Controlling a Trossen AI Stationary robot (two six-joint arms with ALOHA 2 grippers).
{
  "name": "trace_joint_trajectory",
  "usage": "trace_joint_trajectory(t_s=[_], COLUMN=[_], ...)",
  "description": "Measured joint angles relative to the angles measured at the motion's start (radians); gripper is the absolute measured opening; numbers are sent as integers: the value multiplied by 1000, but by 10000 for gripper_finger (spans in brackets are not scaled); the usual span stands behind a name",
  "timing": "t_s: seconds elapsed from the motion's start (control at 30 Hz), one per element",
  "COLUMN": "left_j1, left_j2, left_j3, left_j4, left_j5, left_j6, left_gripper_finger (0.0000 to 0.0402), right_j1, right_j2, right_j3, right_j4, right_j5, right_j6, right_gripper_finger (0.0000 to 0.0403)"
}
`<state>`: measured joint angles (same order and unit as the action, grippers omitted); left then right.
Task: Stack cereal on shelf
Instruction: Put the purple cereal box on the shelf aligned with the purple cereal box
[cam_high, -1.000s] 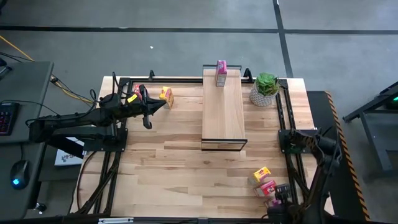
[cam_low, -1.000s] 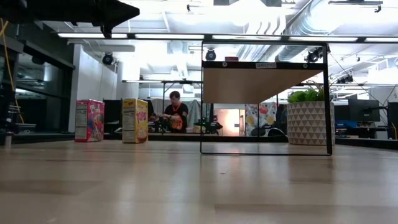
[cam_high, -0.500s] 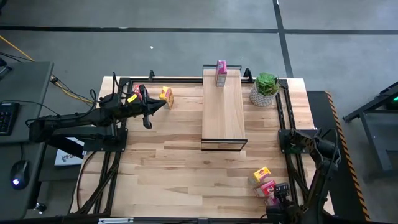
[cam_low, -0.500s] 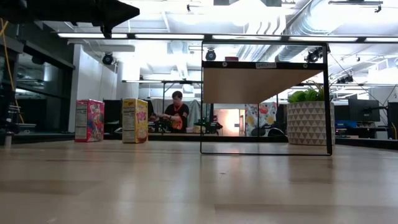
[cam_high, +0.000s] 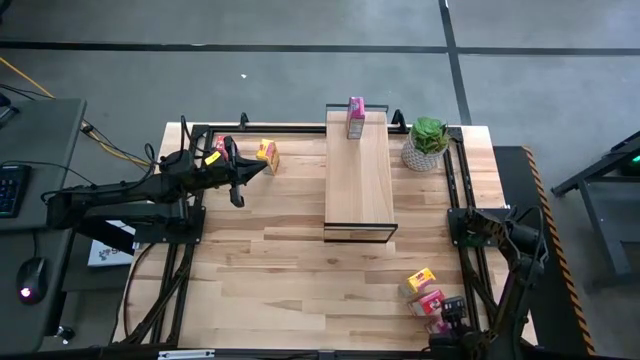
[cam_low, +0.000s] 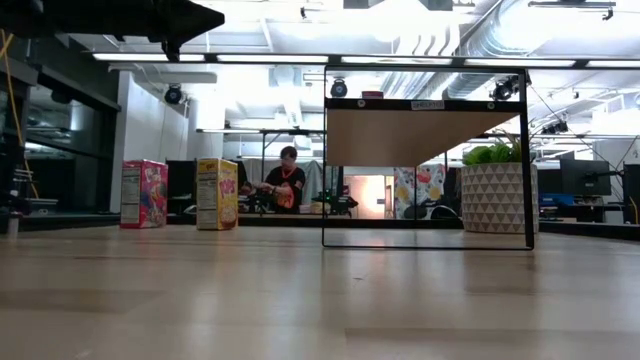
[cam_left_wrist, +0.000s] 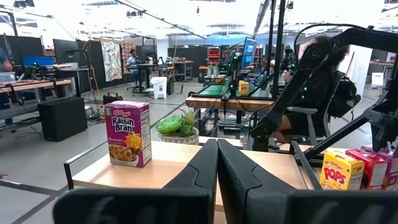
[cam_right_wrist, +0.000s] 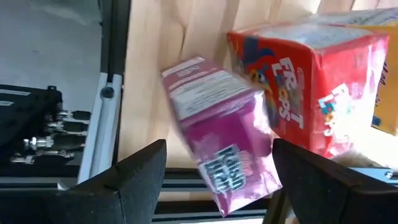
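My right gripper (cam_right_wrist: 219, 142) points down at the table's near right corner (cam_high: 448, 322), part open above a pink cereal box (cam_right_wrist: 211, 112). A red box (cam_right_wrist: 298, 93) and a yellow box (cam_high: 421, 279) lie close beside it. Another pink box (cam_high: 355, 117) stands upright on the far end of the shelf (cam_high: 358, 190). A yellow box (cam_high: 268, 155) and a red box (cam_high: 217, 143) stand at the far left. My left gripper (cam_high: 258, 168) hovers level and shut beside them, touching nothing. My right gripper has the pink box below its two open fingers. No finger touches the box yet. The fingers come from above, pointing down. The box is not held; it stands on the table.
A green potted plant (cam_high: 428, 140) stands at the far right, next to the shelf. Dark metal frame rails (cam_high: 465, 200) run along the table's left and right sides. Open tabletop (cam_high: 290, 270) lies between the shelf and the near edge.
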<state>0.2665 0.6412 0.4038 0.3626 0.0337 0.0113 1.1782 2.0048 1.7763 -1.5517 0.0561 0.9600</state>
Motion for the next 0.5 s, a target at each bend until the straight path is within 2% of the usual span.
trace_joint_trajectory(t_s=[0.13,0.5], left_j1=[0,0], left_j2=[0,0], left_j3=[0,0], left_j4=[0,0], left_j5=[0,0], left_j6=[0,0], left_gripper_finger=[3,3], right_j1=[1,0], right_j2=[0,0], right_j3=[0,-19], right_j4=[-4,-19], right_j5=[-21,14], right_j6=[1,-23], right_gripper_finger=[287,287])
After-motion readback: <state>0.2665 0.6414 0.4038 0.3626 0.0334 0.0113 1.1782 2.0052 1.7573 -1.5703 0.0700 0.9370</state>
